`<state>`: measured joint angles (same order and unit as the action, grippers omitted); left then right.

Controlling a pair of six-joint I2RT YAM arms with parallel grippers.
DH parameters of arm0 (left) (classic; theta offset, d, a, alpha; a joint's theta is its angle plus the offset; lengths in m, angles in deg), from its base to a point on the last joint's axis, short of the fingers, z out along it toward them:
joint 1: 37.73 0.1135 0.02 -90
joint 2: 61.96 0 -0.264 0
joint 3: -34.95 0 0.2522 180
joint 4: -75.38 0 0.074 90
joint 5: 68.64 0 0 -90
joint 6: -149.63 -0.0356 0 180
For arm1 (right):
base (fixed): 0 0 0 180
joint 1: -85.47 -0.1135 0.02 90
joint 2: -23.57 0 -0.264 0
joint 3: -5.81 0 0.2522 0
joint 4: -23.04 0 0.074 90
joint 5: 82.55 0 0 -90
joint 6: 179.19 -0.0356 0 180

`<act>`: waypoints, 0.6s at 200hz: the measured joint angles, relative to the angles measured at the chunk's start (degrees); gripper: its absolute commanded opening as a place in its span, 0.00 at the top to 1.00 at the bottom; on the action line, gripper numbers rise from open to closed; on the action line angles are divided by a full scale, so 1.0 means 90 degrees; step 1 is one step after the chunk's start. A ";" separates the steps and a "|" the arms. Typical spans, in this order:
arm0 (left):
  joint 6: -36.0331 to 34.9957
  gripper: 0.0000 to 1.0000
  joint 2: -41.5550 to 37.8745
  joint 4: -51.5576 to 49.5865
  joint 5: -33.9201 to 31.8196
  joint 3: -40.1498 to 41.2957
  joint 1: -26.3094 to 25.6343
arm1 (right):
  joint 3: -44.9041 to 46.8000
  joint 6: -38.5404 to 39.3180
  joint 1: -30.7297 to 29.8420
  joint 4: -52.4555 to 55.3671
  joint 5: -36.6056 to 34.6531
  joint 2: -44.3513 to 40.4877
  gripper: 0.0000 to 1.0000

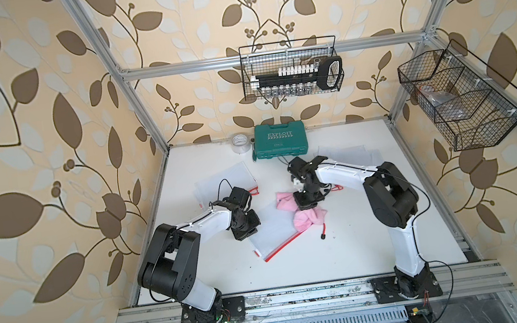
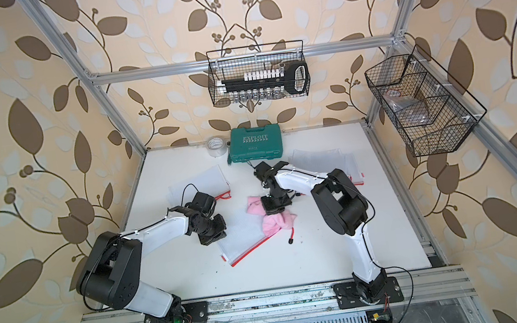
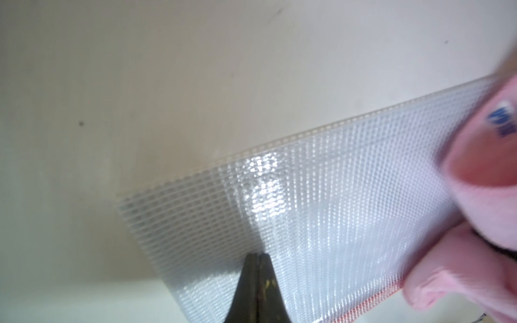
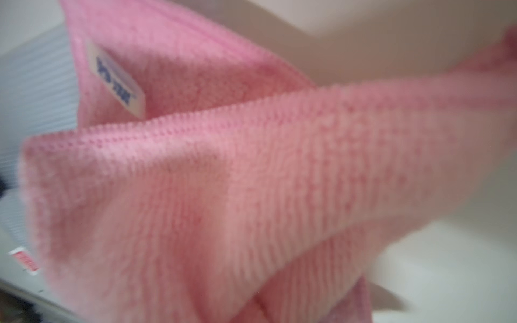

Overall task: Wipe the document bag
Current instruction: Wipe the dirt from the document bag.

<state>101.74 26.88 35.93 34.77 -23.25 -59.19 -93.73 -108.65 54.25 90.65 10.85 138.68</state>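
Near bench (image 1: pixel 365 250) centre the document bag (image 1: pixel 273 237) lay flat, pink cloth (image 1: pixel 308 217) over its end toward the right edge. Left jaws were fully closed, empty, tips pinning the bag; right jaws were closed on the cloth. Bag judged light, slick, floppy: pin a bare corner

Lab robot cell: aluminium frame (image 1: pixel 269 55), wallpaper backdrop (image 1: pixel 6 136).

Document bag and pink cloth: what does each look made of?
The document bag: seemingly translucent soft plastic reinforced with a mesh grid, glossy; glare patches and the woven squares show it. The pink cloth: probably microfibre terry, matte and fuzzy, with looped pile and a stitched edge.
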 measured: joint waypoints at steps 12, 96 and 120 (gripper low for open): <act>0.0000 1.00 -0.0007 -0.0005 -0.0024 0.0000 0.0000 | -0.0049 0.0134 0.0056 0.0211 -0.0231 -0.0308 1.00; 0.0002 1.00 -0.0080 -0.0126 -0.0240 0.0007 0.0002 | -0.0974 -0.0214 -0.1477 -0.0697 0.3111 0.1246 1.00; 0.0002 1.00 -0.0102 -0.0187 -0.0347 0.0007 0.0002 | -0.0971 -0.0316 -0.1285 -0.0804 0.3815 0.1637 1.00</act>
<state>101.76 25.96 34.24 31.65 -23.19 -59.16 -102.47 -111.49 42.69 83.41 45.18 153.41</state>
